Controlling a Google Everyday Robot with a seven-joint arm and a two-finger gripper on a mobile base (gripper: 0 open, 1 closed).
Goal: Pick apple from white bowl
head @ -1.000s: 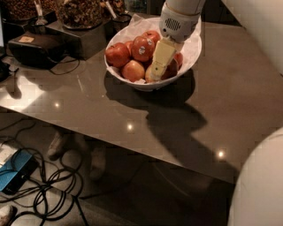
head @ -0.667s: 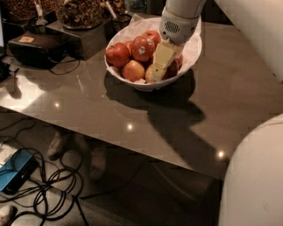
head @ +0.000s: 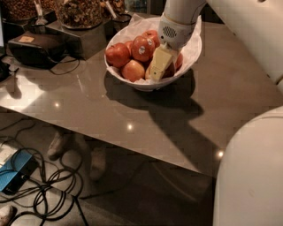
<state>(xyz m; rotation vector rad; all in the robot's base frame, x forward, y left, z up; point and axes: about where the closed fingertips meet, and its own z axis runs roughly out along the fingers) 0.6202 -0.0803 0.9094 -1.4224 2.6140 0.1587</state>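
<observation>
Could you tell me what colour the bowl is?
The bowl is white, clearest in the camera view; the gripper sits inside it among apples.

Cream-yellow claw, below a white wrist housing, sits inside the white bowl lined with white paper, among deep red apples with white stickers and one paler orange-yellow apple. The surface is glossy grey-brown.

White arm slants from upper right, end effector pointing down-left, top centre.
</observation>
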